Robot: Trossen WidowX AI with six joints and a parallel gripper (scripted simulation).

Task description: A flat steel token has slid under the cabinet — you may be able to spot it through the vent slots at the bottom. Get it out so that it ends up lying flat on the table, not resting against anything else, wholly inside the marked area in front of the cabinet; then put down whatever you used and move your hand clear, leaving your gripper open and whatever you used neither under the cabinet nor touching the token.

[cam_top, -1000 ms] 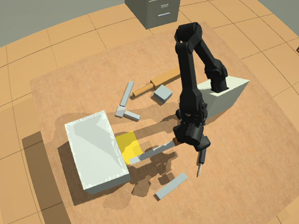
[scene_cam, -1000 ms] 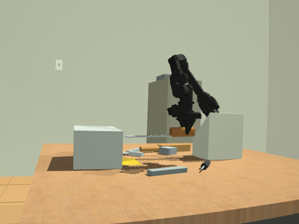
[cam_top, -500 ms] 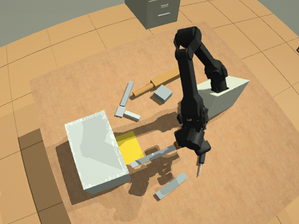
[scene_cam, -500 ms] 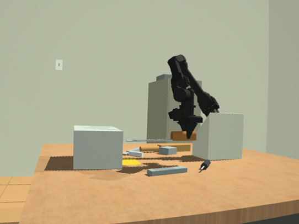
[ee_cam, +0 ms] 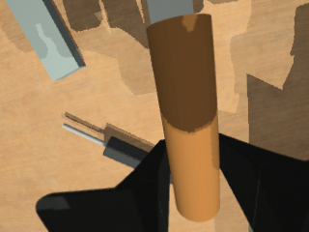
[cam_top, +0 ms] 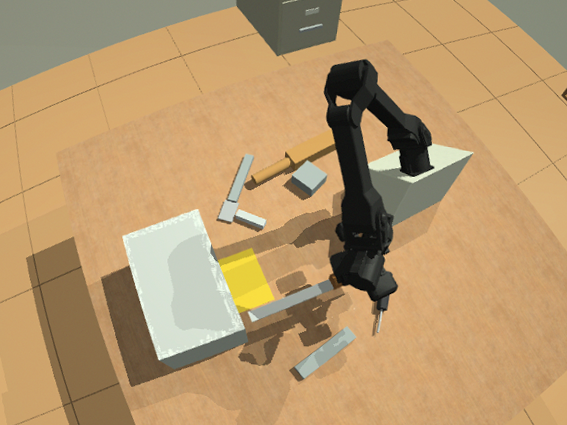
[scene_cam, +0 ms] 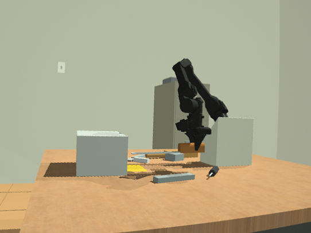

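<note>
My gripper (scene_cam: 196,148) (ee_cam: 188,141) is shut on the brown-orange round handle (cam_top: 336,281) (scene_cam: 184,148) (ee_cam: 190,97) of a tool with a long flat grey blade (cam_top: 293,298) (scene_cam: 156,152) (ee_cam: 170,7). The tool is held above the table, its blade pointing towards the cabinet (cam_top: 150,254) (scene_cam: 102,156). The blade's light tip appears beside the near right corner of the yellow marked area (cam_top: 247,281) (scene_cam: 135,168) in the top view. The steel token is not visible in any view, and the vent slots are hidden.
A grey bar (cam_top: 324,353) (scene_cam: 174,178) (ee_cam: 45,39) and a dark-handled screwdriver (cam_top: 381,310) (scene_cam: 213,171) (ee_cam: 127,152) lie on the near side. A grey block (cam_top: 309,178) (scene_cam: 174,156), an orange paddle-like piece (cam_top: 308,150) and an angled grey piece (cam_top: 240,177) lie on the far side.
</note>
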